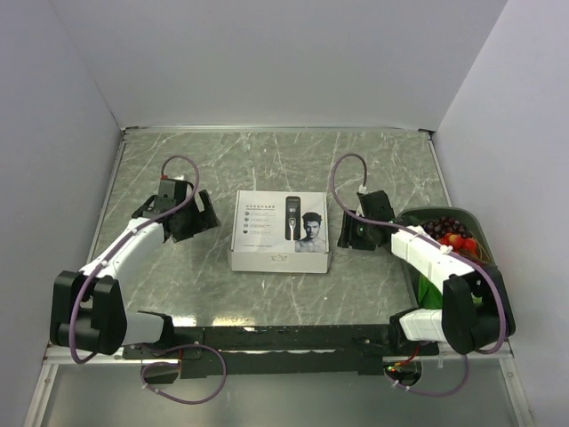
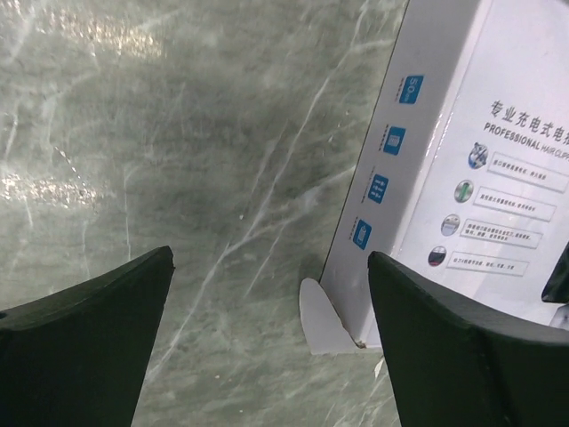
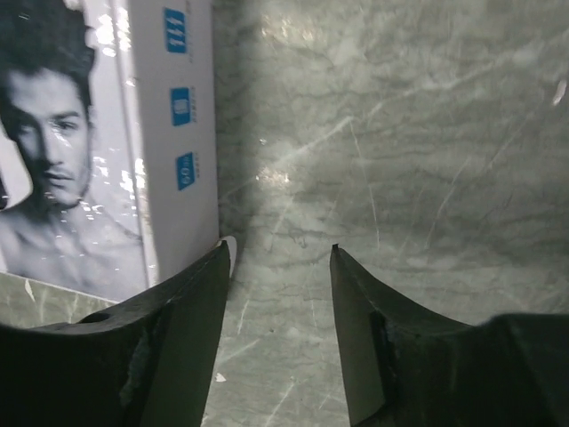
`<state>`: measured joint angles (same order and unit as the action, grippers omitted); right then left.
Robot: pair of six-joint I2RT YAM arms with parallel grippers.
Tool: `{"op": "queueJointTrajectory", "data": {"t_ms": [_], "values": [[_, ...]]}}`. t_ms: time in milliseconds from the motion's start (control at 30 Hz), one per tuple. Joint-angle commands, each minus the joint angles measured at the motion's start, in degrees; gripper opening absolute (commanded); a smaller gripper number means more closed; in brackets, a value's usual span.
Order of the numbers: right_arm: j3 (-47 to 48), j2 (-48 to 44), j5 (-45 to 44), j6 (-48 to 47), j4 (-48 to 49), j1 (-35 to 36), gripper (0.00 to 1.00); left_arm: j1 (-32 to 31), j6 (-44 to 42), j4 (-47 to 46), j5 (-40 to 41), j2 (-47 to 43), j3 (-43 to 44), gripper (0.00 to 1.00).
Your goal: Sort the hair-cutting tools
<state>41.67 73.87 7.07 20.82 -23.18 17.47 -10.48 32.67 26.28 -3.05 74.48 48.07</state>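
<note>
Hair-cutting tools hidden in every view; whereabouts, heading and long axis cannot be told. Only visible trace: clipper picture (image 1: 292, 219) printed on lid of closed white box (image 1: 262, 236), long axis running near-to-far, beside printed man's face (image 1: 311, 229). Box flat at middle of table (image 1: 267, 160), long side left-to-right, between both grippers.

Left gripper (image 1: 206, 216) just beside box's left end, apart from it, jaws spread wide, holding nothing. In wrist view, only bare table and box's corner flap (image 2: 320, 322) between fingers (image 2: 98, 338).

Right gripper (image 1: 347, 236) just beside box's right end, jaws parted, empty. Inner finger (image 3: 178, 338) close against box's side wall; contact cannot be told.

Left arm (image 1: 133, 240) stretched forward from near-left base, forearm angled inward, wrist turned toward box. Right arm (image 1: 431, 253) mirrored from near-right base, forearm overlapping dark green bowl (image 1: 464, 216) of red fruit (image 1: 455, 238) in top view, wrist turned toward box.
</note>
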Motion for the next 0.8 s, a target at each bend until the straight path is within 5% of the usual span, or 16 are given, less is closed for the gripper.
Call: {"op": "queueJointTrajectory", "data": {"t_ms": [0, 767], "values": [[-2.03, 0.4, -0.39, 3.43, 3.3, 0.1, 0.6, 0.11, 0.91, -1.14, -2.83, 0.49, -0.61, 0.98], [-1.86, 6.73, -1.97, 8.19, 11.22, 2.56, 0.64, -1.56, 1.26, -2.11, -4.86, 8.49, 0.27, 0.97]]}}
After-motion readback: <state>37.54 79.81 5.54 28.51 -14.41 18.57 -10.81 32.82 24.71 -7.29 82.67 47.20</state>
